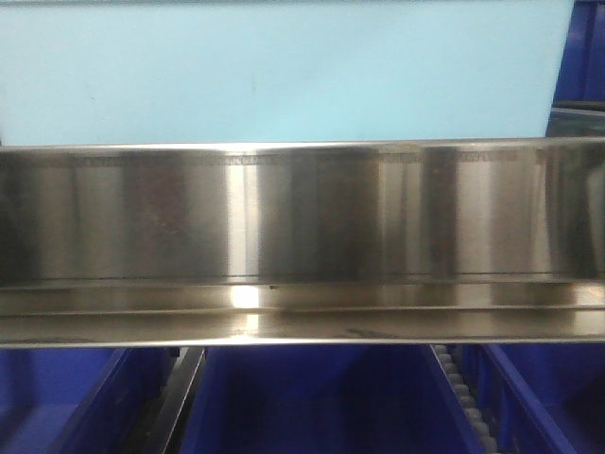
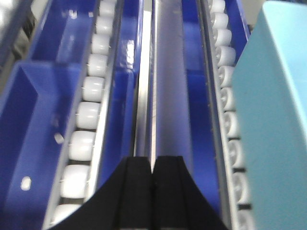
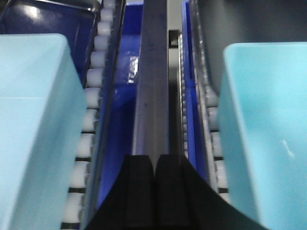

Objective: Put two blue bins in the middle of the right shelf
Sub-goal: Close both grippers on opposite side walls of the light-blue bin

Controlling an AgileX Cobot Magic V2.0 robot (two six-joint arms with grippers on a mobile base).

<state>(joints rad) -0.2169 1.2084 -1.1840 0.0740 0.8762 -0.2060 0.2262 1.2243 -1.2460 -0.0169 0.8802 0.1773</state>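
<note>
Left gripper (image 2: 153, 162) jaws pressed together, holding nothing; right gripper (image 3: 156, 159) likewise. Blue bin (image 3: 33, 129) and 2nd blue bin (image 3: 264, 134) flanked steel shelf rail (image 3: 152, 96), roller tracks (image 3: 91, 115) between.

Front view: the steel front rail (image 1: 302, 218) of the right shelf middle (image 1: 302, 317) is cropped at both sides and covers the lower part of a pale blue bin (image 1: 274, 66), itself cropped at top and left. Left wrist view: 1 blurred pale blue bin (image 2: 273, 120) is cropped at the right edge, the left end effector (image 2: 152, 160) at the bottom. Right wrist view: a pale blue bin (image 3: 33, 120) is cropped at the left and bottom, another pale blue bin (image 3: 264, 120) at the right and bottom, and the right end effector (image 3: 156, 158) at the bottom.
</note>
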